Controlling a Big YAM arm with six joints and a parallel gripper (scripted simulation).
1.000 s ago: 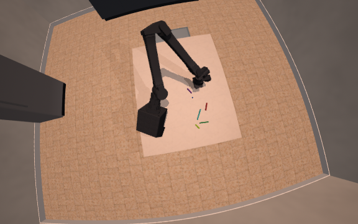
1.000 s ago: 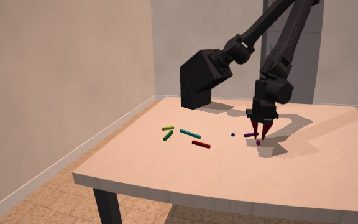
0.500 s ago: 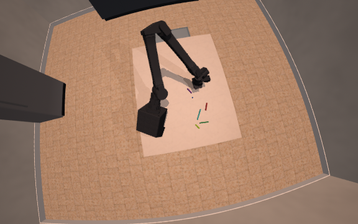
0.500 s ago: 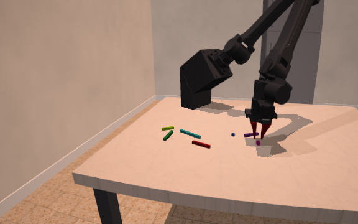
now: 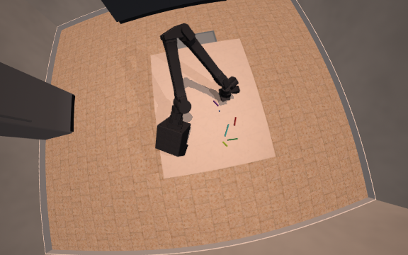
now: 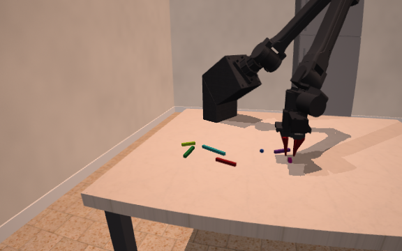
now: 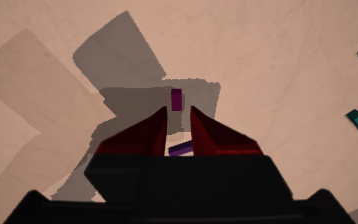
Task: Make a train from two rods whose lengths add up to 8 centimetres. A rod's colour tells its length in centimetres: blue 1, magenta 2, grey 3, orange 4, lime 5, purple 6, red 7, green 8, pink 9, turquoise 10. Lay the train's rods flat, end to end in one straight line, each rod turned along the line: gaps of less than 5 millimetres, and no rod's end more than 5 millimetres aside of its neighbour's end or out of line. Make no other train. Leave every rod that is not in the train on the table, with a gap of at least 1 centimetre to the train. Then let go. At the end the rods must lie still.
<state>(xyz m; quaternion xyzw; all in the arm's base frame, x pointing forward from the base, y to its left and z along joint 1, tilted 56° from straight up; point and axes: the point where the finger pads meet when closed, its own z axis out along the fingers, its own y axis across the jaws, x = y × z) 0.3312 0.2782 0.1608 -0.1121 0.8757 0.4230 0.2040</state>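
Note:
My gripper (image 6: 289,155) (image 7: 178,111) is partly open and empty, pointing down above the table. A short magenta rod (image 6: 289,160) (image 7: 176,100) lies on the table just beyond the fingertips in the wrist view, in the arm's shadow; the arm hides it in the top view. A purple rod (image 5: 216,103) (image 6: 282,150) (image 7: 181,148) lies close by, turned at a large angle to the magenta one and apart from it. In the wrist view the gripper partly covers the purple rod.
A tiny blue rod (image 5: 219,111) (image 6: 262,150) lies near the purple one. Farther off lie the red rod (image 5: 235,121) (image 6: 225,162), turquoise rod (image 5: 227,129) (image 6: 213,150), green rod (image 5: 232,139) (image 6: 188,152) and lime rod (image 5: 224,144) (image 6: 188,143).

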